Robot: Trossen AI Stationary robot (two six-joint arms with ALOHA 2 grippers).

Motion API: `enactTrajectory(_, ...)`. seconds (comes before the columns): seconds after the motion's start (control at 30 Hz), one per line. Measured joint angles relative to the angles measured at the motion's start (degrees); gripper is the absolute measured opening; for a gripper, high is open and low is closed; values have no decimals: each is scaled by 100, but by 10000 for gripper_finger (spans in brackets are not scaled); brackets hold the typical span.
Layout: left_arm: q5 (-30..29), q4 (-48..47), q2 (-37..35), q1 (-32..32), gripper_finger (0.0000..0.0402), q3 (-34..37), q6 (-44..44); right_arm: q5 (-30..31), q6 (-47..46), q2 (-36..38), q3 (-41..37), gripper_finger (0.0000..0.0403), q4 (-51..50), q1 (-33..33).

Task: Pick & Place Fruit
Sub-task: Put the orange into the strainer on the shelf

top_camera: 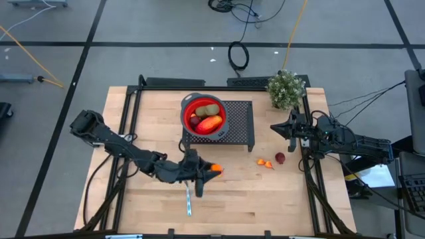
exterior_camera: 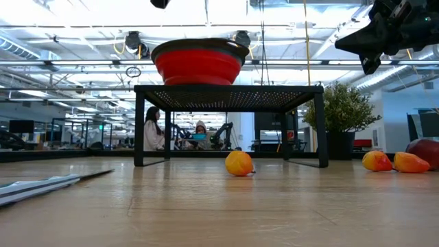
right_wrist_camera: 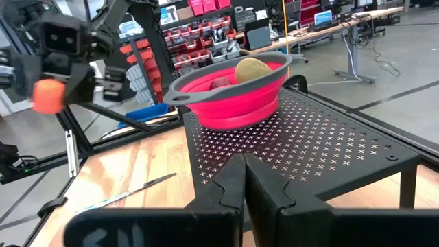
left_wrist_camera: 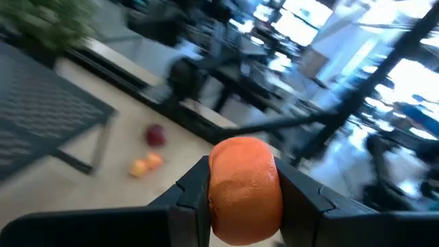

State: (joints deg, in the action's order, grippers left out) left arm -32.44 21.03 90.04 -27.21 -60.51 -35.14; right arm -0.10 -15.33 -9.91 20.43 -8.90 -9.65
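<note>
A pale wooden surface [top_camera: 232, 192] framed by dark rails carries everything we work with, with an open workshop floor beyond it. Nearest the front edge lies a silver knife with a pale handle [top_camera: 188, 201], and just above it our left gripper [top_camera: 207, 170] has its fingers [left_wrist_camera: 194, 192] clamped on one small round orange fruit [left_wrist_camera: 245, 189], lifted clear of the wood. To finish this step well we judge the arm should rise higher than the grey rim, travel over the middle of the round red collapsible bowl [top_camera: 188, 107], and let go low inside it so the fruit does not bounce out (the bowl already looks fairly full). The bowl stands on a black perforated metal stand [top_camera: 240, 123] and holds a large red-orange oval fruit [top_camera: 210, 123] and a brown-green kiwi-like fruit [top_camera: 210, 109], plus what may be one more piece at the left. To the right on the wood we count two tiny orange fruits [top_camera: 265, 162] touching and one dark red fruit [top_camera: 280, 158]. Beyond them the right gripper [top_camera: 274, 127] waits beside the stand, fingers pressed together on nothing, near a small green potted plant [top_camera: 286, 88].
</note>
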Motion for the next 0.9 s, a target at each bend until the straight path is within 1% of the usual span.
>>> enactTrajectory(0.07,-238,-55,-62,46,118,2,133,1,0,0,0,0,2,-2)
enactTrajectory(0.17,-395,-24,-131,165,118,0,259,2,35,-2,0,0,0,-2)
enactTrajectory(0.3,-479,-49,-241,356,118,0,386,0,148,-2,2,0,2,-2)
enactTrajectory(0.4,-468,-289,-401,511,118,1,448,2,149,0,2,0,3,0)
enactTrajectory(0.57,-212,-869,-699,852,118,-5,395,4,149,0,4,0,4,-2)
enactTrajectory(0.67,-95,-1433,-959,1062,118,7,304,6,150,-4,4,0,21,0)
enactTrajectory(0.9,370,-2341,-1468,1647,118,-6,444,7,151,-32,7,0,11,-2)
